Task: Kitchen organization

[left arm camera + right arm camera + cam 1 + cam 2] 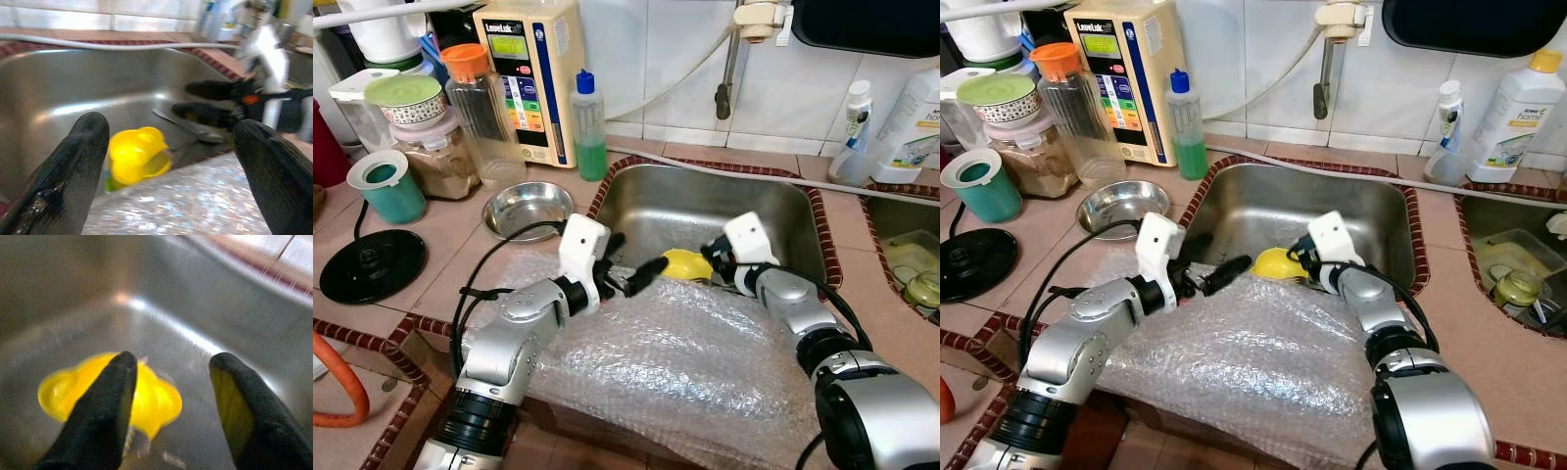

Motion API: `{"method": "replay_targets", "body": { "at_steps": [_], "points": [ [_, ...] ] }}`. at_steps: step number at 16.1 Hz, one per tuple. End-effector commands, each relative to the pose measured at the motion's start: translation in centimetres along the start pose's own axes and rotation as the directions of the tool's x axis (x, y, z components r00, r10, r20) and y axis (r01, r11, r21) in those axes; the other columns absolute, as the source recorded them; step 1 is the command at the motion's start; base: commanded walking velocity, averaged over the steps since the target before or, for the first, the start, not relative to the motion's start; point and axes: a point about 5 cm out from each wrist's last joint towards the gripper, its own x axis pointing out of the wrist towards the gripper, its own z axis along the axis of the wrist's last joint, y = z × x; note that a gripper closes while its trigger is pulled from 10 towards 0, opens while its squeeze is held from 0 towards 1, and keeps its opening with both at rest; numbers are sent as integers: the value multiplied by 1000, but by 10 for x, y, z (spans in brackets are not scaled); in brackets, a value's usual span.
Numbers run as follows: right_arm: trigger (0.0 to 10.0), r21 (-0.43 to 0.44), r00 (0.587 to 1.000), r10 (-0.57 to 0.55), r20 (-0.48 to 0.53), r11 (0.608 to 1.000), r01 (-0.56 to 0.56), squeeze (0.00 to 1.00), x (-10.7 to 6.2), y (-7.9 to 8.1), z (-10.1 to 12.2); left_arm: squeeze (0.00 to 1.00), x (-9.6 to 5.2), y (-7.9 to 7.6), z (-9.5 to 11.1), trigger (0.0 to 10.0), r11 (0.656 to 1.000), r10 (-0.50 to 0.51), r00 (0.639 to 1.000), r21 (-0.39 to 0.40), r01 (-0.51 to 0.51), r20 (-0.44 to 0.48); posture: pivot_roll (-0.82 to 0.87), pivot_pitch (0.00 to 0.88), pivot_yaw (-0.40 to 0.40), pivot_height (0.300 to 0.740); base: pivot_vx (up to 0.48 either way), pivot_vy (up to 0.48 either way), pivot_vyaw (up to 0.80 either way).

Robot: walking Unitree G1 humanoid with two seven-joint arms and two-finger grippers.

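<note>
Both grippers released over the sink: left gripper above bubble wrap, right gripper beside yellow cup lying on sink bottom, spoon beside it.

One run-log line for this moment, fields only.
stage: reaching into sink | target: yellow cup | right gripper: jaws open beside it | left gripper: jaws open, nearby above bubble wrap | grasp: none

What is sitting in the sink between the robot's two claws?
A yellow cup-like object lies between the left gripper and the right gripper, in the steel sink; a spoon lies beside it in the left wrist view.
</note>
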Motion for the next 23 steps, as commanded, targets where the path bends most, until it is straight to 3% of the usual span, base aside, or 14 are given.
{"method": "replay_targets", "body": {
  "at_steps": [1, 2, 5, 6, 7, 8, 9, 11, 13, 16, 20, 23],
  "points": [
    [10000, 26, 998, -1, 57, 1000, 0, 1000, 1, 1, 7, 1000, -1, 10, 7, 10000, 998, 60, 998, 25, -60, 24, 12, 0, 57, 740, 0, 0, 0],
    [10000, 94, 991, -2, 132, 995, -11, 1000, 0, 6, 11, 1000, -4, 29, 7, 10000, 978, 196, 980, 66, -197, 16, 9, 0, 56, 740, 0, 0, 0],
    [10000, 170, 979, -30, 203, 985, -5, 1000, -2, 21, 11, 1000, -11, 57, 4, 10000, 916, 393, 919, 93, -391, -8, -1, 0, 55, 740, 0, 0, 0],
    [10000, 169, 972, -8, 234, 985, -32, 1000, -5, 38, 11, 1000, -20, 78, 12, 10000, 832, 543, 838, 99, -545, 45, -10, 0, 58, 740, 0, 0, 0],
    [10000, 194, 965, 28, 259, 978, -81, 1000, -7, 46, 12, 1000, -26, 87, 16, 10000, 781, 613, 787, 92, -617, 74, -18, 0, 64, 740, 0, 0, 0],
    [10000, 226, 949, 91, 302, 960, -164, 902, -13, 56, 17, 788, -32, 98, 19, 10000, 726, 681, 727, 55, -686, 83, -20, 0, 65, 740, 0, 0, 0],
    [10000, 221, 924, 147, 352, 947, -235, 0, -21, 64, 25, 0, -38, 107, 17, 10000, 673, 738, 671, 4, -740, 73, -25, 0, 66, 740, 0, 0, 0],
    [10000, 133, 878, 256, 403, 934, -333, 0, -40, 80, 35, 0, -44, 120, 11, 10000, 600, 799, 601, -92, -795, 18, -33, 0, 68, 740, 0, 0, 0],
    [10000, 51, 867, 306, 395, 934, -353, 0, -52, 86, 34, 0, -45, 128, 11, 10000, 562, 822, 570, -157, -812, -4, -41, 0, 70, 740, 0, 0, 0],
    [10000, 45, 864, 329, 381, 927, -373, 0, -66, 90, 40, 0, -39, 136, 7, 10000, 483, 849, 522, -271, -832, -89, -52, 0, 72, 740, 0, 0, 0],
    [10000, 11, 856, 356, 374, 921, -388, 0, -73, 94, 46, 0, -29, 136, 12, 10000, 461, 847, 521, -343, -819, -108, -66, 0, 86, 740, 0, 0, 0],
    [10000, 11, 861, 354, 365, 923, -384, 0, -79, 95, 51, 0, -26, 135, -1, 10000, 410, 827, 516, -390, -825, -222, -77, 0, 97, 740, 0, 0, 0]
  ]
}}
